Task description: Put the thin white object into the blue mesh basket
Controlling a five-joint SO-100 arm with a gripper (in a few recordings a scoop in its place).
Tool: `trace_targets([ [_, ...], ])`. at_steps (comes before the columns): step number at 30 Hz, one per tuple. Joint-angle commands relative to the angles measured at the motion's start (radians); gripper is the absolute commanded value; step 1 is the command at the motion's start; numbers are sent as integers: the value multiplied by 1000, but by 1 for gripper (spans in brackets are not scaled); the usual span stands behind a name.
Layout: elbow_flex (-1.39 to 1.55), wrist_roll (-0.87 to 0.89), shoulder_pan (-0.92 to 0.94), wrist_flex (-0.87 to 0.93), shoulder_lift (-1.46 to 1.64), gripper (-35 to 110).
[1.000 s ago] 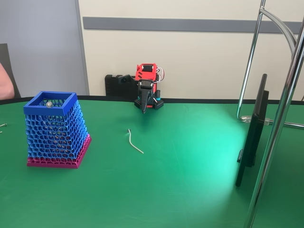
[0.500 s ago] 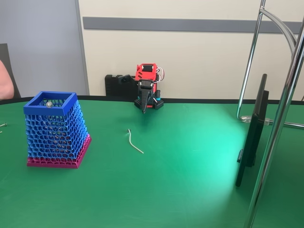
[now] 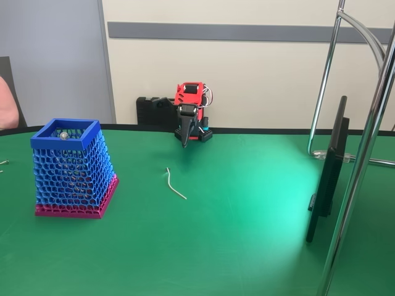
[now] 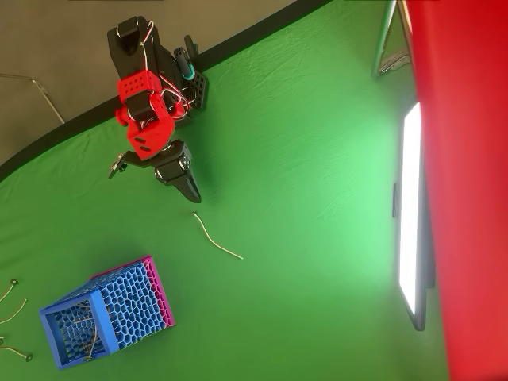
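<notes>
Fixed view: over the last second the claw (image 3: 184, 143) barely moved, its tip held above the far edge of the green worktop (image 3: 247, 234). Nothing else moved. Judged as the opening of the reach toward the thin white object (image 3: 174, 184), which lay flat at centre frame, hook end toward the arm, well apart from the claw. The blue mesh basket (image 3: 65, 135) stood upright at left of frame, a small shiny ball (image 3: 63, 134) visible at its rim. The claw looked closed to a single point and carried nothing.

Overhead view: the claw (image 4: 191, 193) pointed down-frame from the red arm at upper left, its tip just short of the near end of the thin white object (image 4: 216, 239) (not touching, as far as could be told). Jaws appeared together, nothing between them. The blue mesh basket (image 4: 55, 317) sat at lower left, apart from both. The claw would have to open before any grasp; task judged barely begun.
</notes>
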Motion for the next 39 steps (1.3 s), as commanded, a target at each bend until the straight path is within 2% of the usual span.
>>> trace_targets([
  [1, -77, 20, 9, -44, -130, 1],
  [14, -351, 210, 20, -26, -577, 1],
  [27, -690, 491, 71, 127, -1023, 1],
  [39, -1055, 680, 80, 299, -1430, 0],
])
